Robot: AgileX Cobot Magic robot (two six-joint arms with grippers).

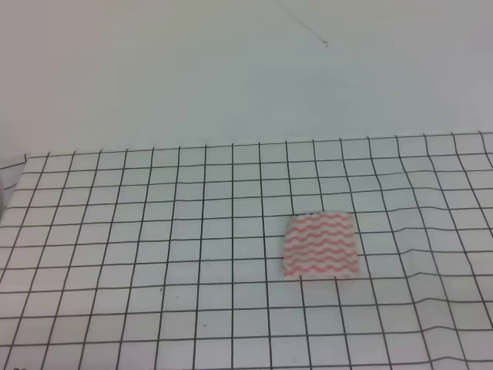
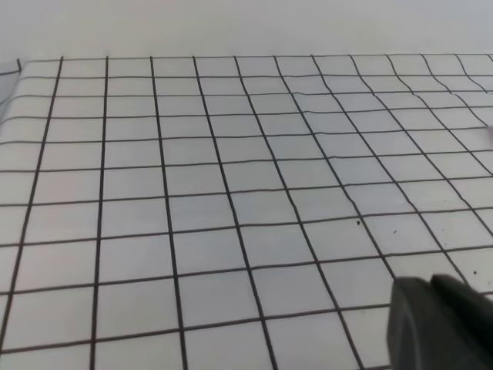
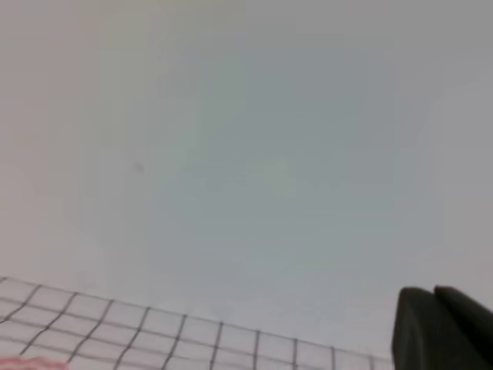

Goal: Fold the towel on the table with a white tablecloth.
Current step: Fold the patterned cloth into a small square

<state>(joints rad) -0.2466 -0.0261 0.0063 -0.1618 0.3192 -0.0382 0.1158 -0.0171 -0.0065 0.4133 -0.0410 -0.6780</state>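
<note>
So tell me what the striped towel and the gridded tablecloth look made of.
The towel looks like thin, matte woven fabric: it lies flat with soft edges and printed pink waves. The white tablecloth also looks like matte cloth, since its grid lines bend over shallow wrinkles; the exact fibre cannot be told.

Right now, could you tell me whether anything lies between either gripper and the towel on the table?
Nothing visible does. The towel lies flat and alone on the white tablecloth, right of centre in the exterior high view, with only bare grid cloth around it. Neither arm shows in that view; each wrist view shows only a dark gripper part at its lower right corner.
</note>
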